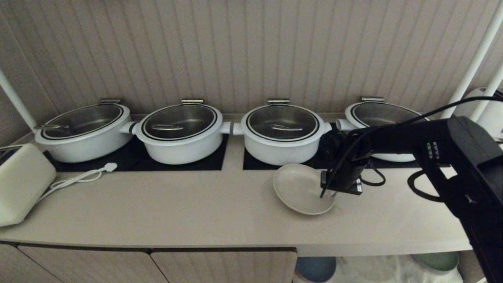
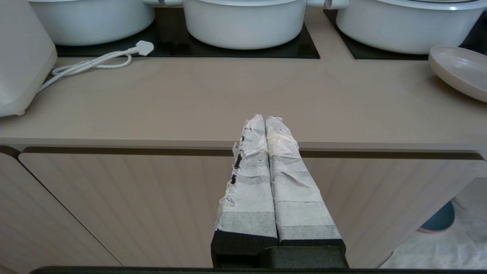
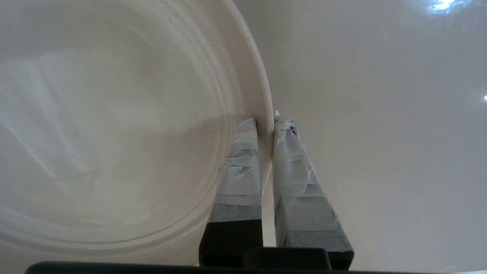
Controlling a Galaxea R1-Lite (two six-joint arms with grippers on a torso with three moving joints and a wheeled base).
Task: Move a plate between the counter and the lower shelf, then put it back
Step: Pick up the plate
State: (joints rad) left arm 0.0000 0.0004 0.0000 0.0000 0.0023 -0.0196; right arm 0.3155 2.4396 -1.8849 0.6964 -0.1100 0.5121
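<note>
Plate (image 1: 300, 188): you see it small, round and cream on the counter (image 1: 188, 208), just in front of the third pot (image 1: 281, 131) from your left, its left edge slightly raised.
Right gripper (image 3: 265, 118): your right arm reaches in from the right and points down at the plate's right rim; one taped finger (image 3: 240, 167) sits inside the rim, the other outside, pinched together on it.
Left gripper (image 2: 265, 118): you have it low before the counter's front edge, facing the cabinet doors (image 2: 114, 205), both taped fingers pressed together with nothing between them.
Counter: you find four white lidded pots in a row on black hob panels (image 1: 173, 163) along the back wall.
Left end: a white appliance (image 1: 21, 184) stands there, its cord and plug (image 1: 84, 177) lying loose on the worktop.
Lower shelf (image 1: 369, 269): below the counter at your right, white cloth, with a blue plate (image 1: 315, 267) and a green plate (image 1: 437, 260) showing.
</note>
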